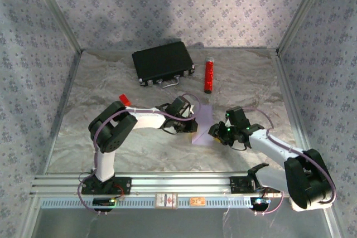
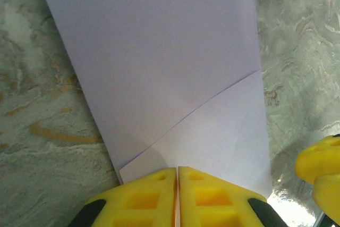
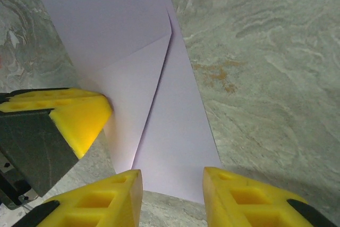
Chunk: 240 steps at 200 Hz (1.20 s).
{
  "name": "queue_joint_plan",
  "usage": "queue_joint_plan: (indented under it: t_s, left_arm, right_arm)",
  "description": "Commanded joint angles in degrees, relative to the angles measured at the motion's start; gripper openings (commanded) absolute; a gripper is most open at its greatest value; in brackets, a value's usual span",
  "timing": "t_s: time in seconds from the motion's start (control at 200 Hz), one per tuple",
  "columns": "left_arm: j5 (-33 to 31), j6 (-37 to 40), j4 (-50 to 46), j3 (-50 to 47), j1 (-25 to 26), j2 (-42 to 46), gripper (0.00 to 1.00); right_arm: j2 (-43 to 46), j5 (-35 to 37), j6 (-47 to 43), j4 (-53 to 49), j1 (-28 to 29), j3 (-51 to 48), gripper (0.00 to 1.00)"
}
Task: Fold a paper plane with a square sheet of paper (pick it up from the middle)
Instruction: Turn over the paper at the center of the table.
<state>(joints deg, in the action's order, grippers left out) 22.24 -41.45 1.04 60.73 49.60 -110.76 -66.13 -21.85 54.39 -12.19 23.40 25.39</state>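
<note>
The square sheet of paper (image 1: pixel 204 118), partly folded with slanting creases, is laid flat on the desk (image 1: pixel 100 87) between the two arms. The left end effector (image 2: pixel 177 176) is pressed together at one edge of the sheet. The right end effector (image 3: pixel 172 184) is held apart at the opposite end.

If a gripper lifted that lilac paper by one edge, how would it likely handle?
The paper looks thin and lies flat, so it would probably droop when lifted. Its folded flap may stiffen it slightly along the crease. Pushed, it would likely slide on the table.
</note>
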Motion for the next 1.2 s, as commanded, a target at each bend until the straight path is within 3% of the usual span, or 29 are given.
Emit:
queue_joint_plan:
  t_s: [0.0,0.555,1.194]
  left_arm:
    - [-2.7,0.2,-4.4,-0.7,-0.2,1.0,0.1]
    - [-1.8,0.0,-4.5,-1.7,-0.4,3.4,0.1]
    - [0.3,-0.9,-2.9,-2.0,-0.4,1.5,0.1]
  right_arm:
    - [1.0,-0.4,-1.9,-3.1,0.2,1.5,0.37]
    - [-1.8,-3.0,-1.7,-1.7,2.0,3.7,0.39]
    - [-3.8,0.9,0.8,-0.7,4.5,3.6,0.38]
